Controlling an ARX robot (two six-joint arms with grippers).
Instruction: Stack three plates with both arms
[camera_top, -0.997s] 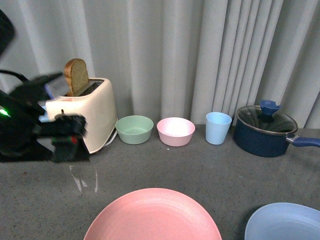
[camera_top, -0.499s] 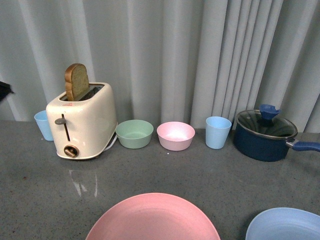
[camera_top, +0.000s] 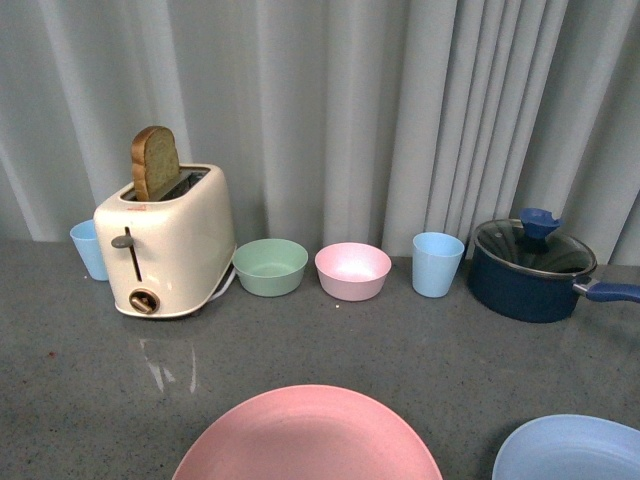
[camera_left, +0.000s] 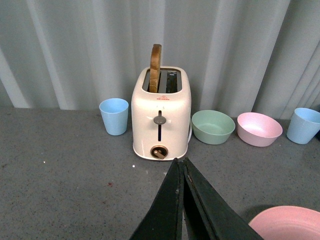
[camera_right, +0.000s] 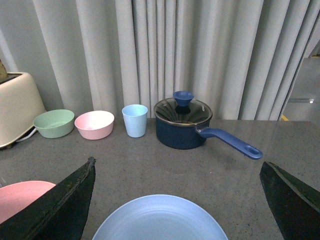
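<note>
Pulled from front view, left tool (camera_left: 181, 162) was pinched empty, right tool (camera_right: 177, 162) spread wide; blue plate (camera_right: 160, 220) could be shoved, low rim missed.

No readable text; red mark (camera_left: 161, 98) on toaster (camera_left: 161, 127) illegible.

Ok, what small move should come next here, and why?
Probably lower the right pincer toward the rim of the light blue plate: its jaws stand wide open, with that plate lying below and between them. The left pincer is shut, with the pink plate off to its side, so it would need opening first.
</note>
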